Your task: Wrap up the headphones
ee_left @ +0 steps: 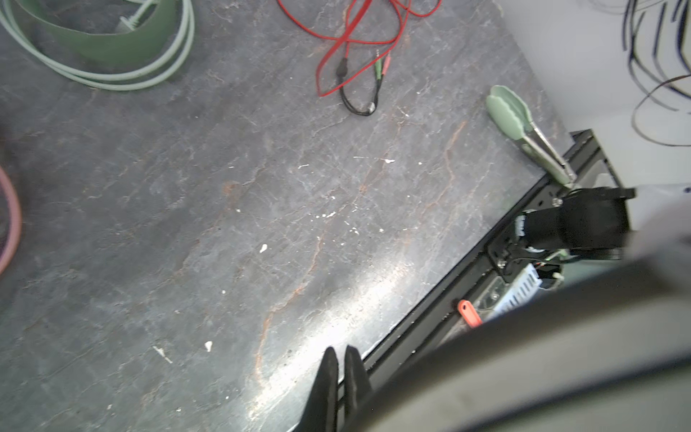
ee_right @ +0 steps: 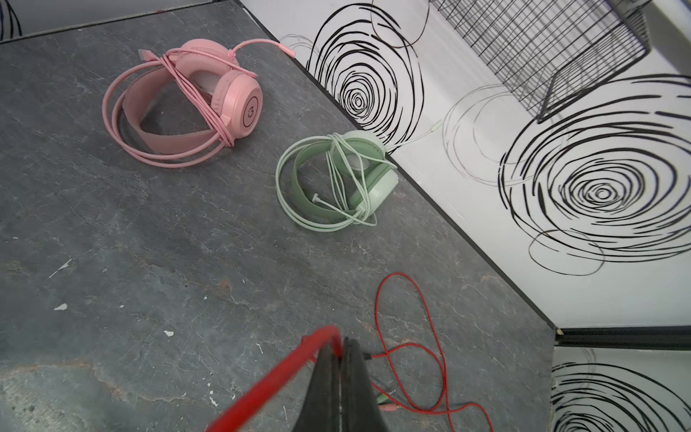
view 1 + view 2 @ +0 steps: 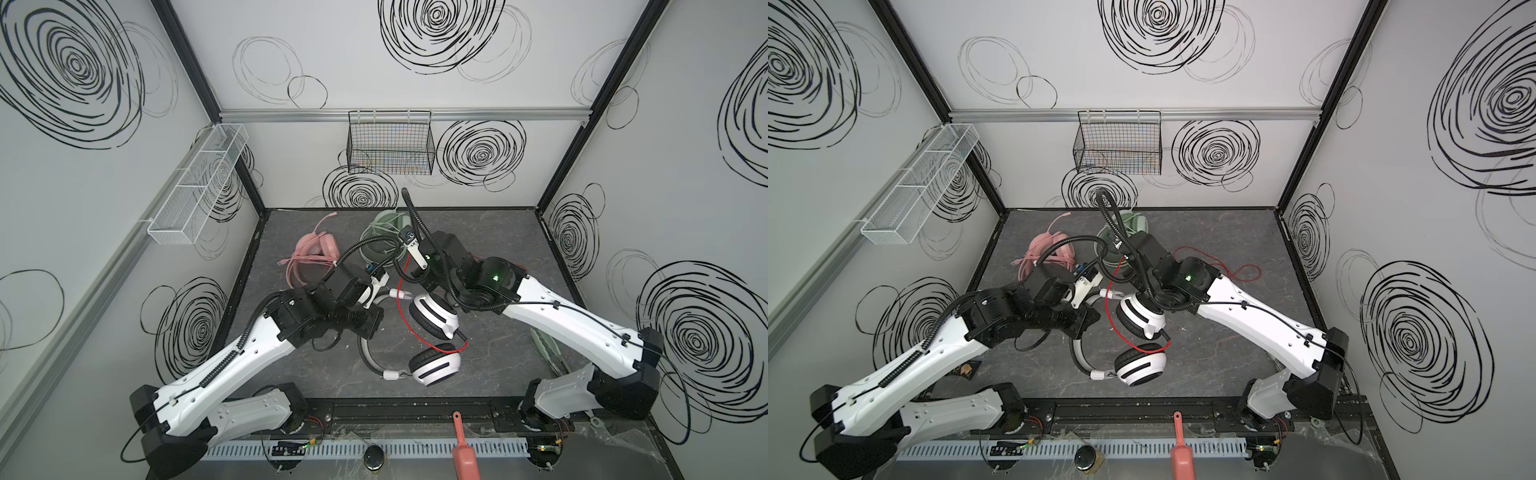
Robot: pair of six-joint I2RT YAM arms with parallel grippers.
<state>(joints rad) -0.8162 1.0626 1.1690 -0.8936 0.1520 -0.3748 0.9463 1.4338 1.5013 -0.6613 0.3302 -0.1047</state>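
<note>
The white-and-black headphones (image 3: 434,320) are held up above the table, their thin red cable (image 3: 400,307) running up to my right gripper (image 3: 411,259). In the right wrist view that gripper (image 2: 338,342) is shut on the red cable (image 2: 284,374), and the rest of it lies in loose loops on the table. My left gripper (image 3: 382,293) holds the white headband. Its jaws (image 1: 341,351) are nearly shut on it, and the blurred headband crosses close by. The pink headphones (image 2: 224,97) and green headphones (image 2: 359,175) lie at the back, cables wound round them.
Green tongs (image 1: 516,119) lie near the table's right front corner. A black wire basket (image 3: 390,145) hangs on the back wall and a white mesh basket (image 3: 199,183) on the left wall. A red scoop (image 3: 465,453) rests on the front ledge.
</note>
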